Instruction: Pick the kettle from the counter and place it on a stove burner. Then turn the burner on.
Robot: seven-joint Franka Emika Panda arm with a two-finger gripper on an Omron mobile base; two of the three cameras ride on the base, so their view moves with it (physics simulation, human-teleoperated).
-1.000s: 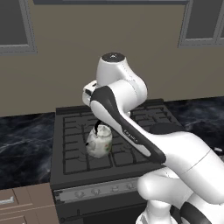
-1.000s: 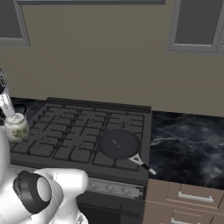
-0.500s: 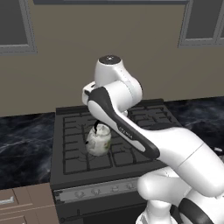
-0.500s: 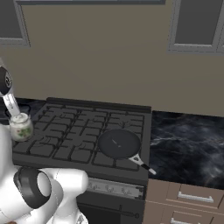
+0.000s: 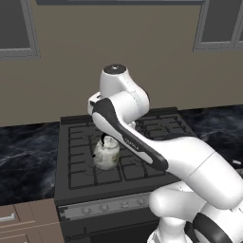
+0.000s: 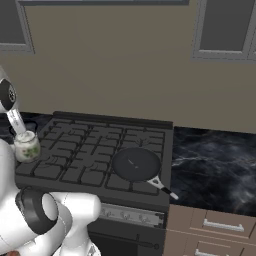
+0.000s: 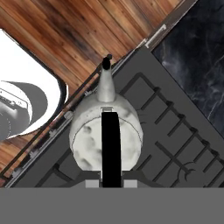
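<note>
Carried a little further over the grates than a second ago, the kettle [image 5: 106, 154] now hangs above the front-left part of the stove [image 5: 76, 190], and the arm has swung with it. The tool [image 7: 111, 181] is clamped on the kettle's thin black arched handle [image 7: 110, 146], so the pot dangles upright beneath the hand; in the hand view the spout [image 7: 105, 83] points toward 12 o'clock, out over the stove's front edge and the wooden floor [image 7: 83, 30]. Holding by the handle top keeps the body level and clear of the prongs, which suits a straight lowering onto a stove burner [image 5: 88, 168]. Whether the base already touches the grate I cannot tell; it looks just above it.

From the right base view the kettle [image 6: 26, 146] sits at about 9 o'clock from a frying pan [image 6: 136, 164], which occupies a front burner well apart from it, handle aimed toward 4 o'clock. Nothing stands between the kettle and the grate below. The counter [image 6: 215, 165] of black veined stone lies to the stove's right, and also to its left. The knobs [image 5: 102, 208] run along the grey front strip, unreached so far; the arm's own bulk hangs over them, which may crowd the later reach.
</note>
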